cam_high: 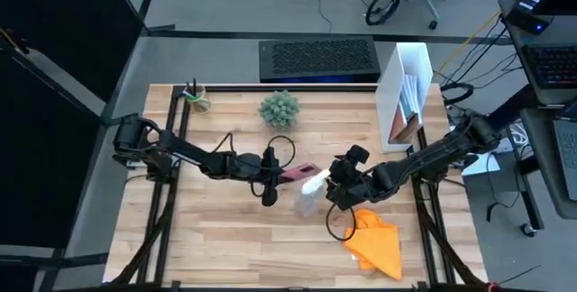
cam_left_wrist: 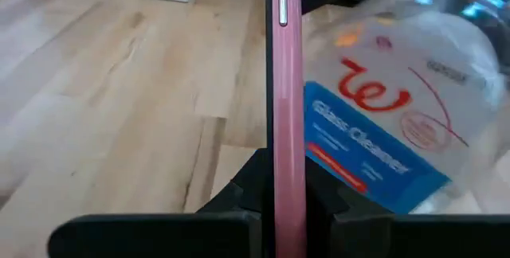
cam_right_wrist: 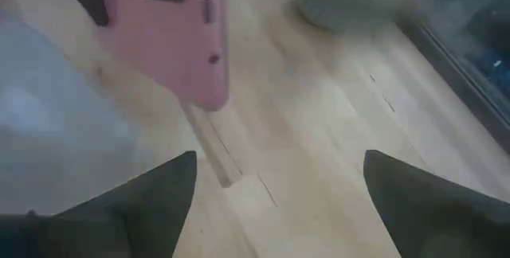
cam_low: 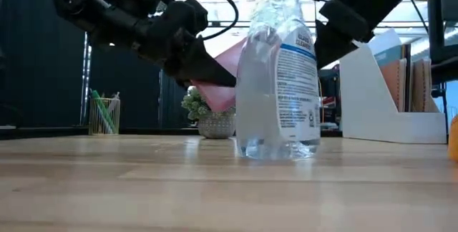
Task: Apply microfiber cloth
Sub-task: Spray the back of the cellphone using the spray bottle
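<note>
cloth: your microfiber cloth [cam_high: 377, 243] lies at 5 o'clock of the right gripper [cam_high: 341, 187], apart.
right gripper: fingers spread.
left gripper [cam_high: 281, 171]: pinching pink phone [cam_high: 300, 173].

- The overhead view is evenly lit; the wooden table [cam_high: 225, 229] reads bright against dark floor and a black panel at the left, and the arms cast only faint, soft shadows.
- In the low view, bright ceiling light behind turns the arms into near silhouettes, and the nearest stretch of tabletop is soft.
- The spray bottle [cam_left_wrist: 406, 123] is blurred in the left wrist view, with glare on its plastic.
- The right wrist view is blurred throughout, and the pink phone [cam_right_wrist: 171, 35] has soft edges.
</note>
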Robot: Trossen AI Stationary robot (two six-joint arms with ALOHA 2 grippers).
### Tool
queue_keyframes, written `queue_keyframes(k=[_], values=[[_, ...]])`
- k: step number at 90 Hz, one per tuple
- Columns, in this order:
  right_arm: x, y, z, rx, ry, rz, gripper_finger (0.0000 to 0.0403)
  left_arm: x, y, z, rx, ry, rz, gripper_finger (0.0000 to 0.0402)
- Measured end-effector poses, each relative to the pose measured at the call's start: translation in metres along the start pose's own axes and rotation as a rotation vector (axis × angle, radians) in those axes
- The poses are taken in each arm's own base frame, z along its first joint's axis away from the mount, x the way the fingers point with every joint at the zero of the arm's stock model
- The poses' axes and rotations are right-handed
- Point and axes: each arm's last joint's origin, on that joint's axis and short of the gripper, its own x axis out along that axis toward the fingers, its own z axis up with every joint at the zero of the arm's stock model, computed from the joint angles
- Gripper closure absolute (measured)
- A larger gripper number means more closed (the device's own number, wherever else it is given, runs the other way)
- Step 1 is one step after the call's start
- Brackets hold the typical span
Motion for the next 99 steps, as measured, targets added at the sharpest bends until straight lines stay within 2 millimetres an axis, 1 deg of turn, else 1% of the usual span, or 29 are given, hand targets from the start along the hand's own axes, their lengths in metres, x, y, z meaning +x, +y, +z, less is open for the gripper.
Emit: queue_keyframes(k=[6, 11, 21, 28, 35, 41, 52, 57, 64, 76, 89, 99], values=[[-0.002, -0.002, 0.000, -0.005, 0.016, 0.006, 0.0064, 0.000, 0.001, -0.001, -0.012, 0.010, 0.014, 0.0386], [-0.009, -0.003, 0.003, 0.008, 0.040, 0.026, 0.0064, 0.000, 0.002, -0.003, -0.018, 0.027, 0.042, 0.0386], [-0.030, -0.004, 0.007, 0.057, 0.100, 0.084, 0.0064, -0.003, 0.003, -0.001, -0.014, 0.029, 0.082, 0.0386], [-0.047, 0.002, 0.009, 0.095, 0.080, 0.138, 0.0064, -0.004, 0.004, 0.002, -0.016, 0.012, 0.089, 0.0386], [-0.066, 0.011, 0.012, 0.123, 0.019, 0.186, 0.0064, -0.005, 0.004, 0.002, -0.003, 0.015, 0.089, 0.0386], [-0.081, 0.019, 0.014, 0.146, -0.079, 0.196, 0.0064, -0.005, 0.004, 0.003, 0.004, 0.012, 0.088, 0.0386], [-0.096, 0.035, 0.013, 0.162, -0.292, 0.156, 0.0064, -0.005, 0.004, 0.003, 0.004, 0.012, 0.087, 0.0386], [-0.097, 0.041, 0.013, 0.144, -0.361, 0.112, 0.0064, -0.005, 0.004, 0.004, 0.003, 0.001, 0.086, 0.0386], [-0.094, 0.050, 0.014, 0.130, -0.426, 0.061, 0.0064, -0.005, 0.005, 0.004, 0.002, 0.001, 0.087, 0.0386], [-0.081, 0.066, 0.019, 0.094, -0.480, 0.011, 0.0064, -0.005, 0.005, 0.004, 0.001, -0.002, 0.088, 0.0386], [-0.076, 0.075, 0.027, 0.141, -0.561, -0.073, 0.0064, -0.005, 0.005, 0.005, 0.000, -0.010, 0.087, 0.0386], [-0.070, 0.081, 0.027, 0.156, -0.584, -0.122, 0.0064, -0.004, 0.004, 0.008, -0.001, -0.019, 0.085, 0.0386]])
